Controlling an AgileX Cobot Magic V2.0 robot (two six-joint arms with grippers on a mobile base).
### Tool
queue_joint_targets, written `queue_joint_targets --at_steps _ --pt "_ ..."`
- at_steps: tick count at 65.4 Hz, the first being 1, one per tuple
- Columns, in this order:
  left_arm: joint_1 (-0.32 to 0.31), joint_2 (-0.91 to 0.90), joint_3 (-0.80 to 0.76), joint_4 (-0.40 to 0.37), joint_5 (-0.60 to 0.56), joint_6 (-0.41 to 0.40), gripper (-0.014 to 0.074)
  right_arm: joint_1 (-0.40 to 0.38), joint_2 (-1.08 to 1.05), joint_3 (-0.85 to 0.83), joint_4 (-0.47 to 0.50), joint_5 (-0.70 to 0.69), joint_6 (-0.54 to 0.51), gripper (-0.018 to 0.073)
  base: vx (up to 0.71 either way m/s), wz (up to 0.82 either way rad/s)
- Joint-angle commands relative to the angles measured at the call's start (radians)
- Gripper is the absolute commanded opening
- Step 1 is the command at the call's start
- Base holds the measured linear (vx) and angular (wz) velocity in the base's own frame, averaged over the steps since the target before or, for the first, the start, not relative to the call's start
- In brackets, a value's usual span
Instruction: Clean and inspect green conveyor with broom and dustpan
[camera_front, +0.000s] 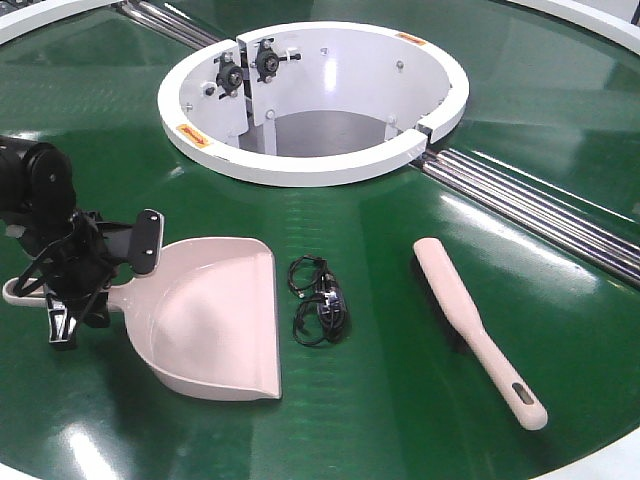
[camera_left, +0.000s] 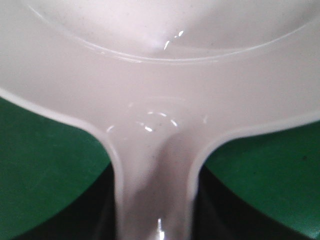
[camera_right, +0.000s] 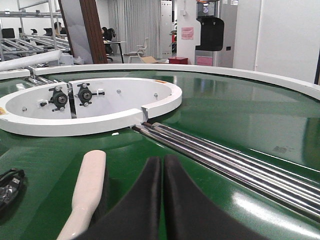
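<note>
The pale pink dustpan (camera_front: 215, 320) lies on the green conveyor (camera_front: 400, 400), mouth towards the front right. My left gripper (camera_front: 75, 290) is shut on its handle; in the left wrist view the handle (camera_left: 155, 190) runs between the dark fingers (camera_left: 100, 215), and the gripper (camera_left: 155, 205) grips it. The pale pink broom (camera_front: 475, 325) lies flat on the belt at the right, handle towards the front. In the right wrist view my right gripper (camera_right: 162, 167) is shut and empty, just right of the broom (camera_right: 89, 187). The right gripper is out of the front view.
A black tangled object (camera_front: 318, 300) lies between dustpan and broom; it also shows in the right wrist view (camera_right: 7, 187). The white ring-shaped housing (camera_front: 300, 165) stands at the back centre. Silver rollers (camera_front: 540, 210) run from it to the right.
</note>
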Motion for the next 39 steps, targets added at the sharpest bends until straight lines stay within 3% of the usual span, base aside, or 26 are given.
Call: queue_joint_targets --at_steps 1,23,39 --pt "-0.007 -0.063 -0.028 -0.009 -0.006 -0.002 -0.0008 0.001 -0.01 0.004 -0.003 -0.07 -0.003 -0.0008 0.0 0.0" --pt "-0.007 -0.081 -0.077 0.002 0.076 -0.005 -0.0008 0.001 -0.01 0.004 -0.003 -0.07 -0.003 -0.0008 0.0 0.0" --pt "-0.062 -0.081 -0.077 0.126 0.099 -0.065 -0.0008 0.001 -0.01 0.004 -0.003 -0.07 -0.003 -0.0008 0.0 0.0"
